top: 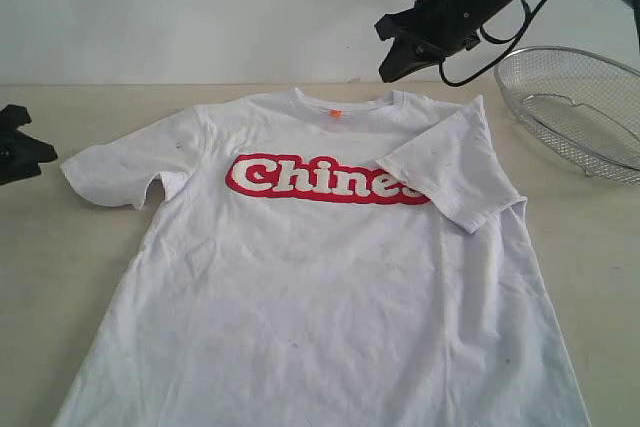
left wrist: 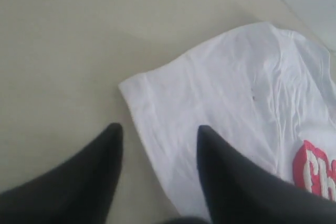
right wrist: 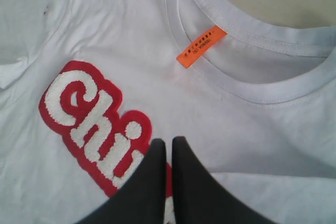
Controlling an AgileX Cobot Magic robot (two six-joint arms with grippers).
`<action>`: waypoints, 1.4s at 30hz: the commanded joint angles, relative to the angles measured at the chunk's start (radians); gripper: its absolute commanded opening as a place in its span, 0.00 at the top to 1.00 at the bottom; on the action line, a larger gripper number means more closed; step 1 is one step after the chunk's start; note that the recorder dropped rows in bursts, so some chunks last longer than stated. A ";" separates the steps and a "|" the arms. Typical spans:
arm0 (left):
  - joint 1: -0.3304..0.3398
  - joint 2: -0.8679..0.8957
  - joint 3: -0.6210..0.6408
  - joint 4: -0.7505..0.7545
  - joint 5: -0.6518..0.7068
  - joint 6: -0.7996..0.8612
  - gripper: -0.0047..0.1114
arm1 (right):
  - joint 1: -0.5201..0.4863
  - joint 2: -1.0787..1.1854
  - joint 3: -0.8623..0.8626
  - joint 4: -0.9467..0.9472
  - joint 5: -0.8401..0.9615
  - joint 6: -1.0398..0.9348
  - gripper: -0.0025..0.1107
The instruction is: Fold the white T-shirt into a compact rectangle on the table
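The white T-shirt point(top: 320, 277) lies flat, front up, on the table point(top: 50, 267), with red lettering point(top: 310, 179) across the chest and an orange neck tag point(top: 335, 113). Its right-hand sleeve point(top: 455, 172) is folded in over the end of the lettering. The other sleeve point(top: 115, 172) lies spread out. My left gripper point(top: 38, 142) sits at the far left beside that sleeve. In the left wrist view it point(left wrist: 159, 130) stands open over the sleeve's point(left wrist: 210, 103) edge, holding nothing. My right gripper point(top: 392, 62) hangs above the collar, shut and empty point(right wrist: 169, 142), over the lettering point(right wrist: 89, 124).
A silver wire-mesh basket point(top: 575, 112) stands at the back right of the table, close to the right arm and its cable point(top: 500, 42). A pale wall runs behind the table's far edge. Bare tabletop point(left wrist: 63, 51) lies left of the shirt.
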 commanded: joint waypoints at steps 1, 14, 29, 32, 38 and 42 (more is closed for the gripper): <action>0.001 0.021 -0.008 -0.017 0.027 0.006 0.42 | 0.001 -0.015 -0.004 0.002 0.002 -0.008 0.98; -0.044 0.077 -0.032 -0.075 0.027 0.006 0.41 | 0.001 -0.015 -0.004 0.002 0.002 -0.008 0.98; -0.112 0.101 -0.122 -0.061 0.049 0.036 0.92 | 0.000 -0.015 -0.004 0.002 0.002 -0.010 0.98; -0.112 0.089 -0.159 -0.061 0.125 0.036 0.92 | 0.000 -0.015 -0.004 0.002 0.002 -0.010 0.98; -0.133 0.081 -0.177 0.006 0.117 0.009 0.92 | 0.000 -0.015 -0.004 0.002 0.002 -0.010 0.98; -0.133 0.077 -0.177 0.034 -0.041 -0.075 0.92 | 0.000 -0.015 -0.004 0.002 0.002 -0.007 0.98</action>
